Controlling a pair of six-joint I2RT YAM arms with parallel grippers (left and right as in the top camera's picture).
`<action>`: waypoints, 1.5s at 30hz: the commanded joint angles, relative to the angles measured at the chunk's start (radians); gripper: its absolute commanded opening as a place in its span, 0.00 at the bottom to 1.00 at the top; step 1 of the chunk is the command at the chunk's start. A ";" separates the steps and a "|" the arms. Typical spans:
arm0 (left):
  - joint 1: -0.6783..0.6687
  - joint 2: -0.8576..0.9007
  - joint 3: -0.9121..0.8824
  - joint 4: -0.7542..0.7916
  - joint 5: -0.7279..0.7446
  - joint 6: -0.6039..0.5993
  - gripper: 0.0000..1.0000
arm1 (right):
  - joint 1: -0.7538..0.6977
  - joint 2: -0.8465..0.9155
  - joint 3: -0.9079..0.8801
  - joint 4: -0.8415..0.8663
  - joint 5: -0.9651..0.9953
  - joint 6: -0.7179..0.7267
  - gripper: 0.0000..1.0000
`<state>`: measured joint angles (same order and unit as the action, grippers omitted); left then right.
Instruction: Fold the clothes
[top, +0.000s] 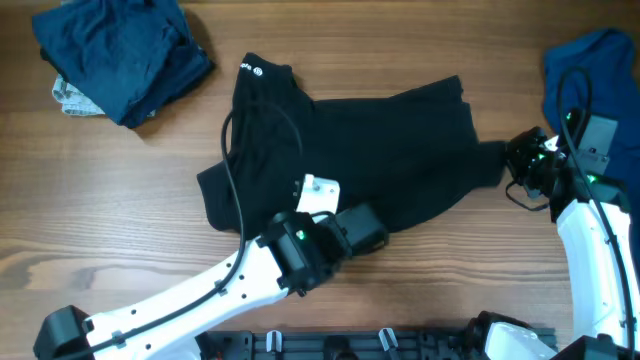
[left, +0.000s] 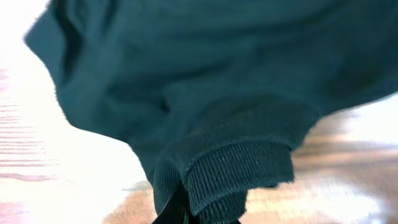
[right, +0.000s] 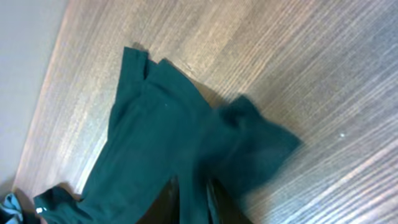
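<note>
Lay rumpled mid-table as a black garment (top: 400, 130), small white label (top: 250, 69) at its upper left corner. Was pinched at a ribbed cuff (left: 236, 168) by the left gripper (top: 312, 188), jaws closed on the cloth. Ran between the fingers of the right gripper (top: 512, 165) at its right edge; clamped or loose, could not tell. Sat apart on the wooden table (top: 120, 230): navy pile (top: 120, 50) top left, blue heap (top: 615, 60) far right.

The only marking in view is a small white label (top: 251, 68) on the far left corner of the black garment (top: 390, 140). From overhead it looks like a few tiny characters beside a round logo, all too small to read.
</note>
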<state>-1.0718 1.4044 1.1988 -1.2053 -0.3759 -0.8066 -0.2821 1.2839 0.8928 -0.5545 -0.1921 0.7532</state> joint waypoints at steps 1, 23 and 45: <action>0.057 0.002 -0.003 0.006 -0.093 -0.016 0.04 | 0.004 0.027 0.023 0.000 -0.018 0.017 0.12; -0.013 -0.004 -0.003 -0.013 0.017 -0.013 0.04 | 0.004 0.122 -0.131 -0.206 -0.042 -0.041 0.51; -0.013 -0.004 -0.003 -0.012 0.016 -0.013 0.04 | 0.004 0.349 -0.111 -0.027 0.178 -0.042 0.54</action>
<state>-1.0805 1.4044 1.1988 -1.2186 -0.3607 -0.8066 -0.2764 1.5997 0.7841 -0.5980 -0.1223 0.7284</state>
